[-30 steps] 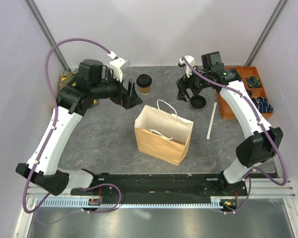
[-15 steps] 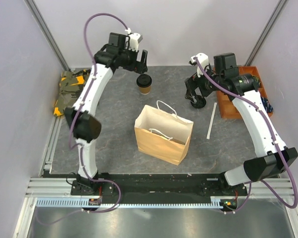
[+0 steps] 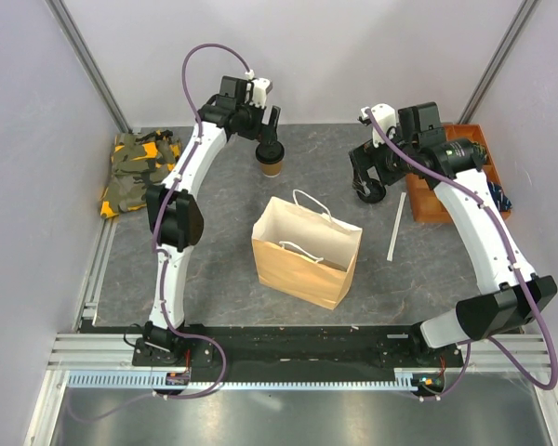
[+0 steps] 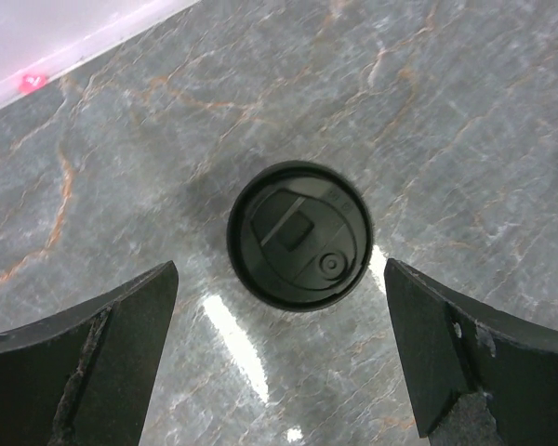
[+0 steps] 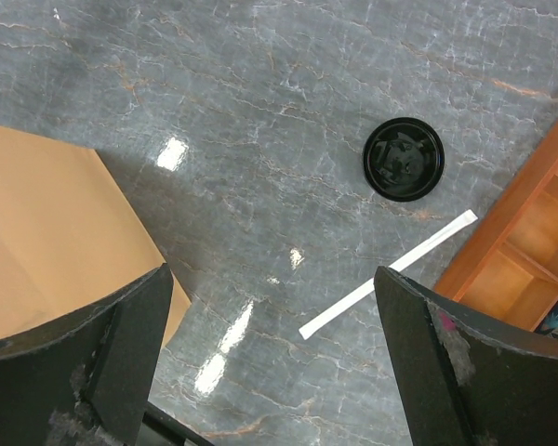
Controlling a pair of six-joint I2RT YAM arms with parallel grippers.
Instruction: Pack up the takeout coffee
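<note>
Currently the step in hand is the approach to grasp. The brown paper bag (image 3: 307,251) stands open at the middle of the worktop (image 3: 195,251). Beyond it, toward the far edge, the takeout coffee cup (image 3: 272,162) stands upright with its black lid (image 4: 298,234) on. The left pincer (image 4: 279,277) hovers directly above it, jaws spread wide, empty. The right pincer (image 5: 270,279), toward the far right corner, is likewise wide and empty. Next move: descend, straddle the cup wall, and close gently below the lid.
</note>
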